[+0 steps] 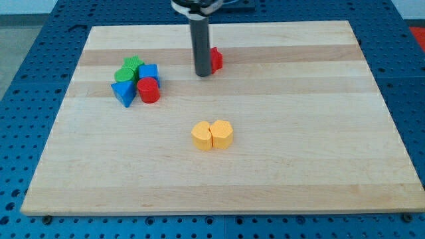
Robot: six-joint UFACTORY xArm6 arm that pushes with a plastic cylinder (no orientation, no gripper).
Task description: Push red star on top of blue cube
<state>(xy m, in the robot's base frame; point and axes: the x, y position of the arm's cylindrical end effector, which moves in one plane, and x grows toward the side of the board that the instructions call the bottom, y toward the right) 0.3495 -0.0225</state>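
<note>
The rod (201, 46) is seen standing upright over the far middle of the board (299, 153), and my tip (202, 74) is placed at its lower end. No gripper is carried; nothing is held by the rod. The red star (216, 59) is found just to the right of the rod, apparently touching it, and its left part is hidden behind the rod, so its shape can be made out only in part.

To the left of my tip, at the far left of the board, a tight cluster of blocks is seen. The blue cube (149, 72) sits at the right of this cluster, with bare wood between it and my tip. A red cylinder (149, 90) is set just in front of the cube, touching it. A green block (133, 64) lies behind and to the left of the cube, and a second green block (123, 74) is beside it; their shapes cannot be told exactly. A blue triangle (124, 92) is placed at the near left of the cluster, beside the red cylinder.

Nearer, at the middle of the board and well apart from the rest, two yellow blocks (212, 135) are pressed together side by side.
</note>
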